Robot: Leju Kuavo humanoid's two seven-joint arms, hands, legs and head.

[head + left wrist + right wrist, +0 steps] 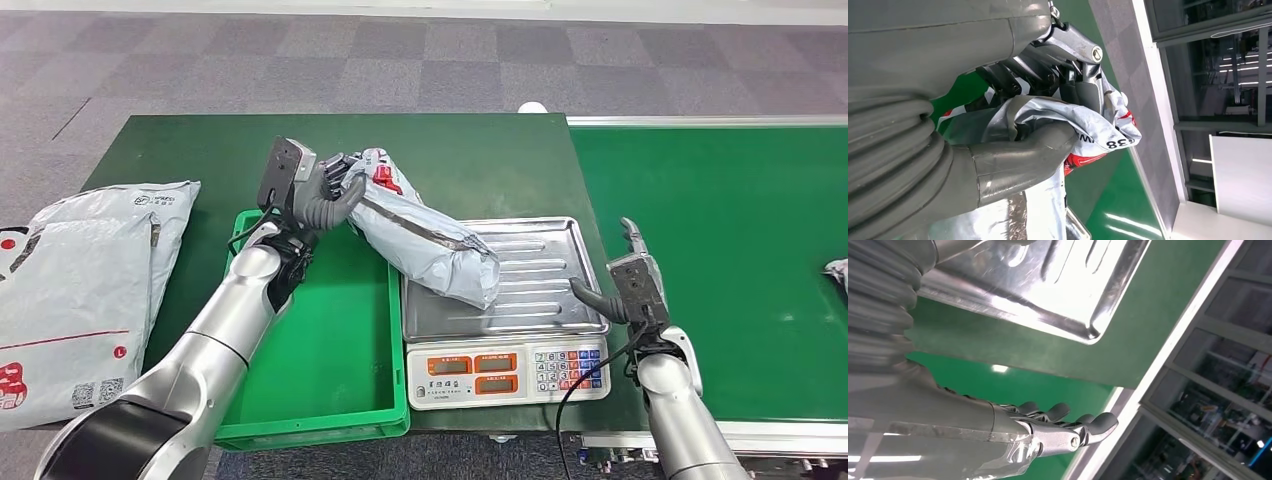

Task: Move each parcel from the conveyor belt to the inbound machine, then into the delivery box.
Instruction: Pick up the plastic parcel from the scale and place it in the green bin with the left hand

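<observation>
Open bin (330, 340) floor bare under left hand (322, 190); rim walls all round. Parcel (425, 235) gripped at one end, other end lying across scale tray (545, 275), covering its left part; right part of tray free. Right hand (625, 275) spread, just beside tray's right edge. Belt (720, 250) bare but for a parcel at its far right edge. Big bags (85, 290) crowding tabletop (470, 150) left of bin

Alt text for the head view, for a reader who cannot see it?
The left hand grips one end of a grey parcel whose other end lies on the scale's metal tray, beside a green crate. The right hand hovers open at the tray's edge.
</observation>
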